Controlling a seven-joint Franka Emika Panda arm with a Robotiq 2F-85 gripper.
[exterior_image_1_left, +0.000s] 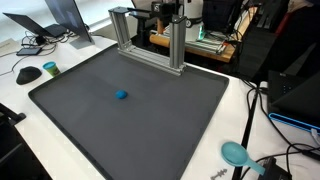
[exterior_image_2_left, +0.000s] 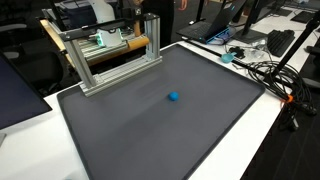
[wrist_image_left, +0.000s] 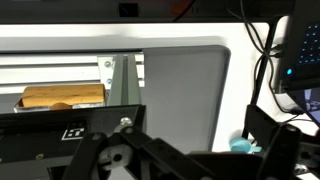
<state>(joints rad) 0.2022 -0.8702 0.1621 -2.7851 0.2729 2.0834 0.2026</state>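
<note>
Aluminium frame (exterior_image_1_left: 146, 56), long axis along far edge of grey mat (exterior_image_1_left: 130, 125)

What we cannot make out
The blue object (exterior_image_1_left: 121, 96) is too small for us to identify; in the wrist view the gripper (wrist_image_left: 185, 158) looks blurred, its fingertips in view.

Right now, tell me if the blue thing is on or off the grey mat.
On it: both exterior views show the blue thing lying near the middle of the grey mat, inside its edges.
</note>
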